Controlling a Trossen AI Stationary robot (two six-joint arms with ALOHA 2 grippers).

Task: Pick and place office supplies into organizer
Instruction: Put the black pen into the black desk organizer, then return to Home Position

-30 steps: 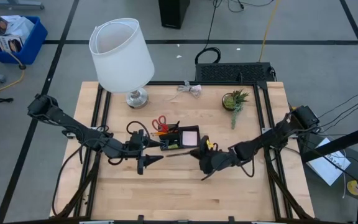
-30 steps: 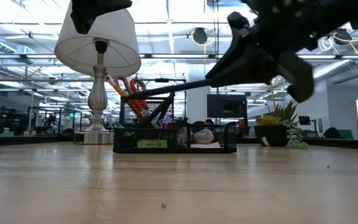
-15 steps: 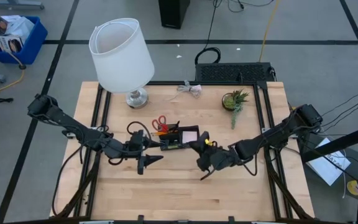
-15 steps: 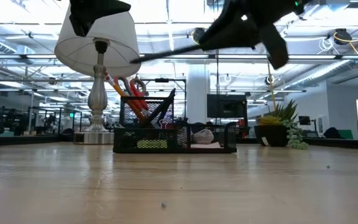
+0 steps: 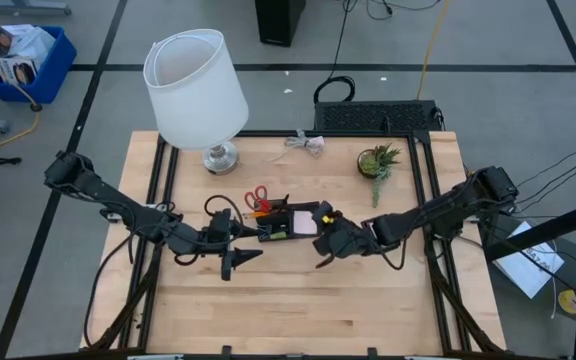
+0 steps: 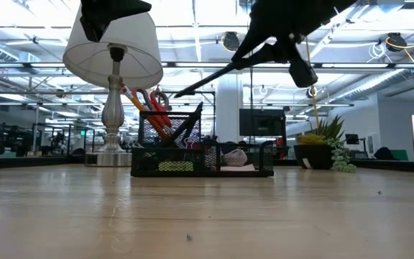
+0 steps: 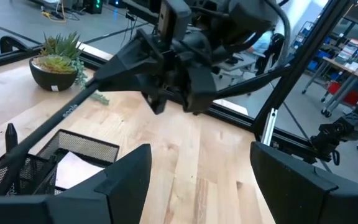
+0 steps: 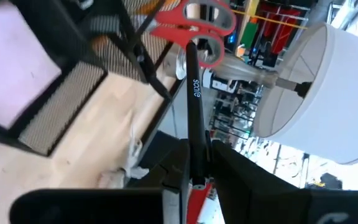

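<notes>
Right gripper [image 5: 325,221] is raised above the table, at the organizer's [image 5: 290,221] right end, with its fingers pinched on a slim black pen [image 8: 193,106]. In the right wrist view the pen runs straight out from between the fingers, and the print on its barrel is visible. In the low view the pen [image 6: 208,78] slopes down and away from the gripper [image 6: 268,43], its free tip hanging above the organizer's [image 6: 201,155] tall mesh cup without touching it.

Beyond the pen tip, the red-handled scissors [image 5: 257,196] stand in that cup with handles up; beside them are thin orange pencils [image 5: 255,212]. In the low view the scissors [image 6: 154,102] and several dark pens lean out of the cup. Below the gripper, the pink sticky-note pad [image 8: 17,68] lies flat in the organizer's low compartment.

Left gripper [image 5: 240,255] is held above the table in front of the organizer's left end, well apart from the right gripper. Its fingers [image 7: 120,177] are spread wide with nothing between them.

Farther from the right gripper, past the organizer, the white-shaded lamp [image 5: 196,88] stands at the table's back left. A small potted plant [image 5: 377,161] stands at the back right, clear of both grippers.
</notes>
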